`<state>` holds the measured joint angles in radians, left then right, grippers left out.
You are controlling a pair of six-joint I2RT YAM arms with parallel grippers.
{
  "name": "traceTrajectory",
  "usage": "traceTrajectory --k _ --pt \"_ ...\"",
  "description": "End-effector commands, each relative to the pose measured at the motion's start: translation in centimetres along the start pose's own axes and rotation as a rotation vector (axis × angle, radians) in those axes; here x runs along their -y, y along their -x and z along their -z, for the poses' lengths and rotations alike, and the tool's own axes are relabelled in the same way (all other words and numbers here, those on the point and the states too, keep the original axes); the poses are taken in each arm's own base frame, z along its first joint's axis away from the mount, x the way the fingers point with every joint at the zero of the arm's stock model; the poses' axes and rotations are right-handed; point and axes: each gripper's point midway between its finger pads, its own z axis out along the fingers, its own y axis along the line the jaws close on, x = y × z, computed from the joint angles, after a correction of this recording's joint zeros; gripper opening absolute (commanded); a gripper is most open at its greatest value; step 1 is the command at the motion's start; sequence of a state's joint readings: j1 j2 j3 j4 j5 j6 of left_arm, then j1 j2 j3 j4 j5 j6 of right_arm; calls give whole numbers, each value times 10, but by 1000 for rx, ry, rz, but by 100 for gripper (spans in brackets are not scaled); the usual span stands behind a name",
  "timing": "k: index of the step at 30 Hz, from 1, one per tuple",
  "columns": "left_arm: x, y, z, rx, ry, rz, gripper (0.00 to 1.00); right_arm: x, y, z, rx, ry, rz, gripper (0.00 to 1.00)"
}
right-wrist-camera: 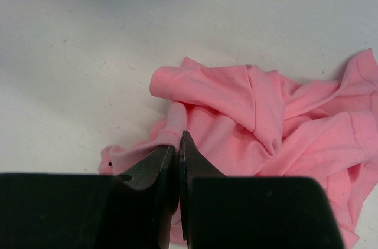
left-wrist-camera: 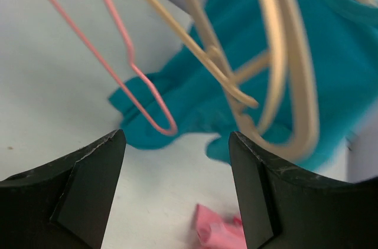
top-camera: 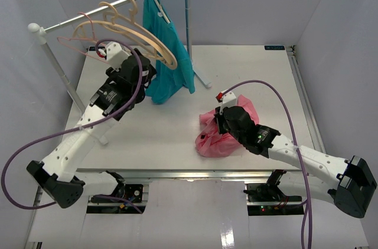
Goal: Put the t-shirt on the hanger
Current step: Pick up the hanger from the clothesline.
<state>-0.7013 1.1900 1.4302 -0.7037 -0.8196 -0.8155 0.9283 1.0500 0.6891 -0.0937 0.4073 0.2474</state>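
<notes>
The salmon-pink t-shirt [top-camera: 214, 143] lies crumpled on the table at front centre-right. My right gripper [top-camera: 220, 124] is shut on a fold of its edge; in the right wrist view the closed jaws [right-wrist-camera: 178, 135] pinch a hem of the t-shirt [right-wrist-camera: 283, 125]. The thin pink hanger [top-camera: 74, 43] hangs on the rail at the back left. My left gripper [top-camera: 147, 73] is raised close to it and open, holding nothing. In the left wrist view the hanger [left-wrist-camera: 127, 54] hangs just above the left gripper [left-wrist-camera: 176, 143], untouched, with a corner of the t-shirt [left-wrist-camera: 218, 231] far below.
Tan wooden hangers [top-camera: 133, 28] and a teal shirt [top-camera: 171, 54] hang on the white rail [top-camera: 77, 20], right next to the left gripper. The rack's right post [top-camera: 189, 30] and left post [top-camera: 62, 75] stand on the table. Grey walls enclose the white table [top-camera: 254, 72].
</notes>
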Motion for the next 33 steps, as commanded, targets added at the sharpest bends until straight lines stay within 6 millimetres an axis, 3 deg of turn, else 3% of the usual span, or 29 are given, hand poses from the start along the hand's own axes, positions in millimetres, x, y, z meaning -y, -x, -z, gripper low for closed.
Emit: traceTrajectory --k 1,7,12,23,26,33 --pt "-37 12 -28 20 191 -2 81 -3 13 1 62 18 -20 8" --pt "-45 43 -42 111 233 6 81 -9 14 1 56 51 -17 8" --pt "-43 55 -52 156 235 -14 80 -12 14 2 58 75 -15 8" --pt "-56 43 -71 126 284 -53 75 -15 16 4 59 95 -10 8" --pt "-59 44 -70 123 296 -65 73 -16 16 5 60 96 -9 8" --pt "-82 59 -45 168 350 -73 71 -18 14 3 49 104 -4 8"
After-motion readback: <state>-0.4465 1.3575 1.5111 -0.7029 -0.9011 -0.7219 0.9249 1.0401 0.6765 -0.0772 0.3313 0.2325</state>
